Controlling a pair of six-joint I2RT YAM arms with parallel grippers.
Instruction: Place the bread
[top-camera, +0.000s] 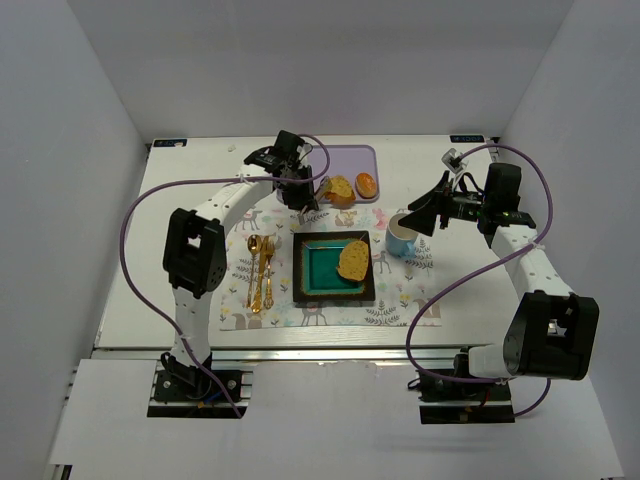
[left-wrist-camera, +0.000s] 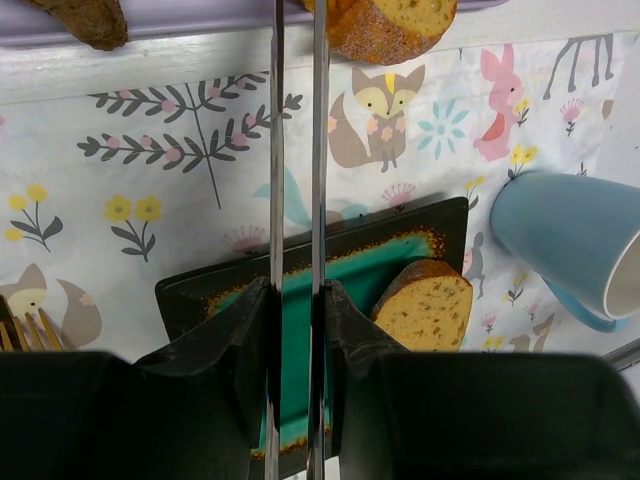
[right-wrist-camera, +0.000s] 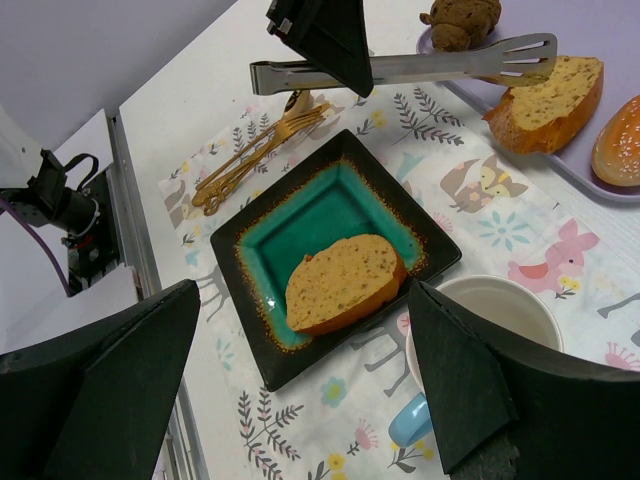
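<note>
A slice of yellow bread (top-camera: 353, 260) lies on the right part of a square teal plate with a dark rim (top-camera: 298, 272); it also shows in the left wrist view (left-wrist-camera: 428, 305) and the right wrist view (right-wrist-camera: 345, 282). My left gripper (top-camera: 297, 185) is shut on metal tongs (right-wrist-camera: 400, 68), whose empty tips hover at another bread slice (right-wrist-camera: 545, 105) on the lavender tray (top-camera: 352, 157). In the left wrist view the gripper (left-wrist-camera: 297, 295) squeezes the tongs (left-wrist-camera: 297, 150). My right gripper (top-camera: 430, 215) is open and empty, above the blue mug.
An orange bun (top-camera: 366, 184) and a dark muffin (right-wrist-camera: 460, 22) also sit on the tray. A blue mug (top-camera: 400, 236) stands right of the plate. Gold cutlery (top-camera: 260, 270) lies left of it on the patterned placemat (top-camera: 400, 300).
</note>
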